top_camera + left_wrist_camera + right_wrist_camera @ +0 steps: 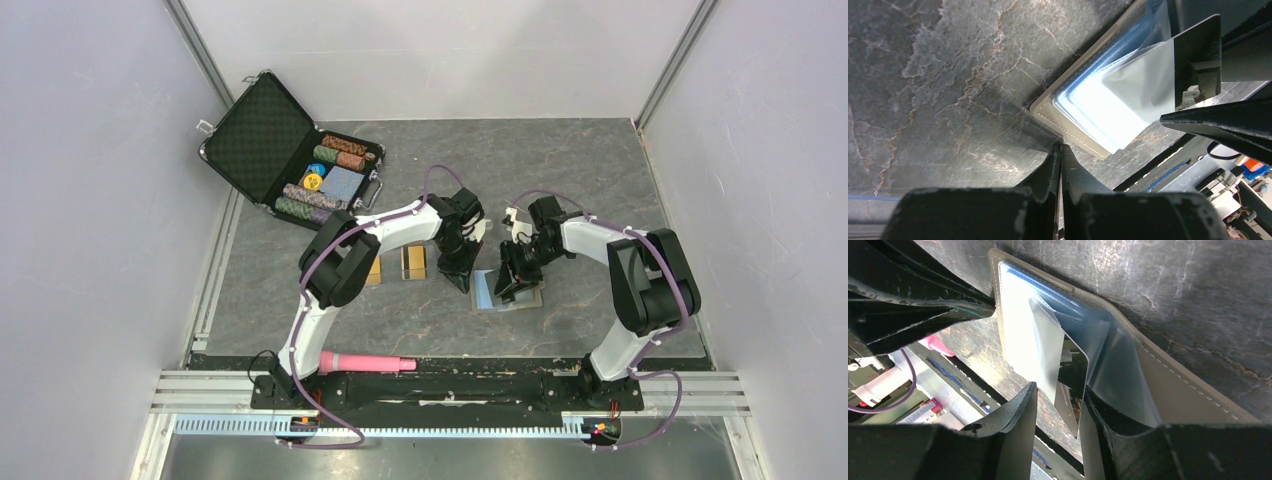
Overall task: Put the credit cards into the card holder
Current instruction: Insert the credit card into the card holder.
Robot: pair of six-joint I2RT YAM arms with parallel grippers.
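When viewing from top, find holder (487,300) lying open on table (600,180), blue inside up, just below both grippers. Find L gripper (1060,160) at holder's left side. Read its fingers (1048,172) as pressed together w/ nothing between, tips at holder's stitched edge near one corner.

Find R gripper (1058,415) over holder's right half. Read its fingers as apart, w/ black card (1195,50) standing between them. Note clear gap between card and one finger; contact w/ other finger cannot be told. Note black card tilted up: one end inside holder's clear pocket, other end raised out of it.

Find orange cards (415,262) flat on table, side by side, left of L gripper and apart from holder; left one partly hidden under L arm.

Find chip case (270,140) open at far left corner of table, chips in rows in lower half. Find pink cylinder (365,362) lying at near edge beside L arm base.
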